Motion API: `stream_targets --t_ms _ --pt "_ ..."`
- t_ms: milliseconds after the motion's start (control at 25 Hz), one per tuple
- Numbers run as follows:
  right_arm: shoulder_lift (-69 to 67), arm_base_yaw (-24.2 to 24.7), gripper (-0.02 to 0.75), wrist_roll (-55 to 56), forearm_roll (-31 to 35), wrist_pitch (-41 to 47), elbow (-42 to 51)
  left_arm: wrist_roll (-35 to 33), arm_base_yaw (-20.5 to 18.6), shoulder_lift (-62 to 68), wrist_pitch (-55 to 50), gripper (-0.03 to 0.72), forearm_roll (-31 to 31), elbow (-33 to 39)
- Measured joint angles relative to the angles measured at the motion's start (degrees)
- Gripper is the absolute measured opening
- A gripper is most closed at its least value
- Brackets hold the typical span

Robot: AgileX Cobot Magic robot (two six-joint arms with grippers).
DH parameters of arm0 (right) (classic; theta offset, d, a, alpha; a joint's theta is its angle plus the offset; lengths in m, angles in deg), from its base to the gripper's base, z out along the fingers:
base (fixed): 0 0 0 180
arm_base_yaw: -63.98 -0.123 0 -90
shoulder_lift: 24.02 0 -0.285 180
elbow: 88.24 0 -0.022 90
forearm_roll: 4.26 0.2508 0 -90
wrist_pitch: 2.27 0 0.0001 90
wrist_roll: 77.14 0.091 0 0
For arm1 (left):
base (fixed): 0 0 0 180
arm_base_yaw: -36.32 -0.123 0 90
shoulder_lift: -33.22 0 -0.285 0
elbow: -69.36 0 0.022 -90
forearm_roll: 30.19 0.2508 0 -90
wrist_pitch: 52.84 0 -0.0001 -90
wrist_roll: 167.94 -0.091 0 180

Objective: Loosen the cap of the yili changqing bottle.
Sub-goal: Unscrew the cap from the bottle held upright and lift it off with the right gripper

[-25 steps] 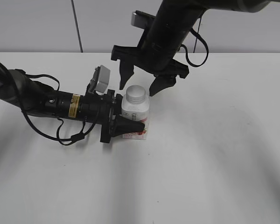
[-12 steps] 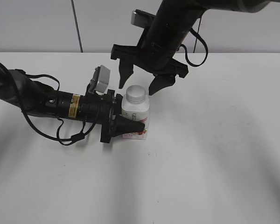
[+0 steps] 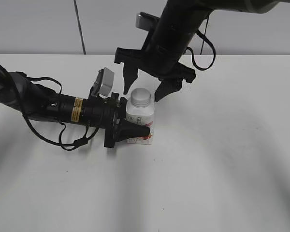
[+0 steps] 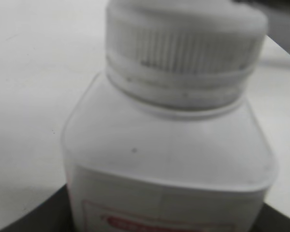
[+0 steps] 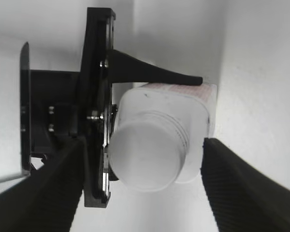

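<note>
The yili changqing bottle (image 3: 141,121), white with a pink-red label, stands upright on the white table. Its white cap (image 3: 140,97) is on the neck. My left gripper (image 3: 131,126) lies along the table from the left and is shut on the bottle's body; one black finger (image 3: 137,130) crosses the label. In the left wrist view the bottle (image 4: 169,159) and its ribbed cap (image 4: 183,43) fill the frame. My right gripper (image 3: 145,91) hangs open just above the cap. In the right wrist view its fingers (image 5: 53,188) stand either side of the cap (image 5: 147,154), not touching it.
The white table (image 3: 222,159) spreads to the right and front of the bottle. The left arm with its cables (image 3: 43,106) lies across the table's left side. A grey wall (image 3: 38,24) is behind.
The right gripper has barely shifted above the cap. The bottle and the left gripper have not moved.
</note>
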Motion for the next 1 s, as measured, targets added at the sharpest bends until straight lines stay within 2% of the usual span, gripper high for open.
stream_targets --t_ms 320,480,680,1000 --pt "0.0 0.0 0.586 5.18 -2.25 8.87 -2.55 0.0 0.0 0.0 0.0 0.4 -0.33 0.0" --pt "0.0 0.0 0.586 6.53 -2.51 9.98 -5.79 0.0 0.0 0.21 0.13 0.4 -0.86 0.0" --pt "0.0 0.0 0.586 8.82 -2.87 12.75 -6.3 0.0 0.0 0.26 0.19 0.4 -1.28 0.0" --pt "0.0 0.0 0.586 10.45 -3.32 12.07 -6.52 0.0 0.0 0.38 0.14 0.4 -1.88 0.0"
